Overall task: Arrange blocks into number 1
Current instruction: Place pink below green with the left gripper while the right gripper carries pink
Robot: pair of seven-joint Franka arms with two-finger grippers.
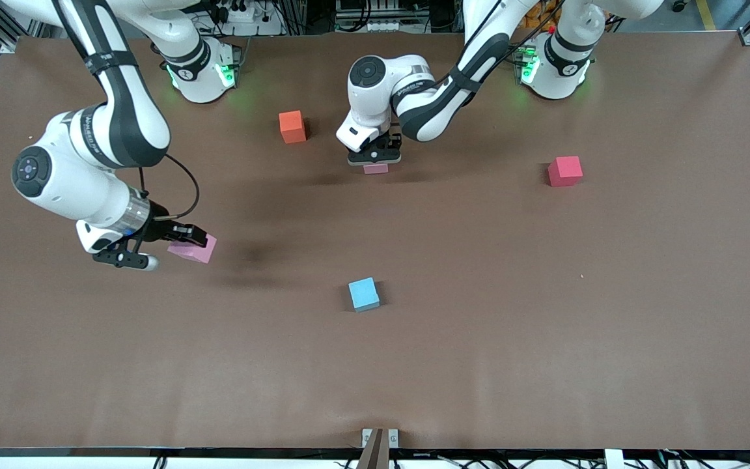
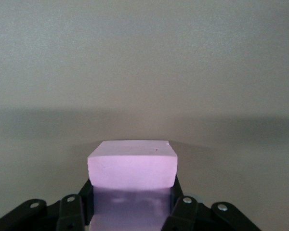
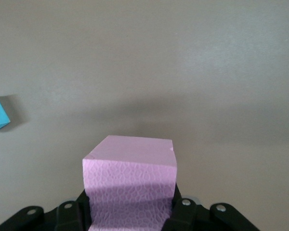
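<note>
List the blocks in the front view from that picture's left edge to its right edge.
Pink block in the right hand → orange block → light-blue block → pink block in the left hand → red block.

The left arm reaches from its base toward the table's middle, wrist bent down, and its left gripper (image 1: pixel 375 158) points straight down, fingers clamped on a pink block (image 1: pixel 375 168). The right arm is held high and tilted; its right gripper (image 1: pixel 183 238) grips a 2nd pink block (image 1: pixel 194 249) above the table.
</note>
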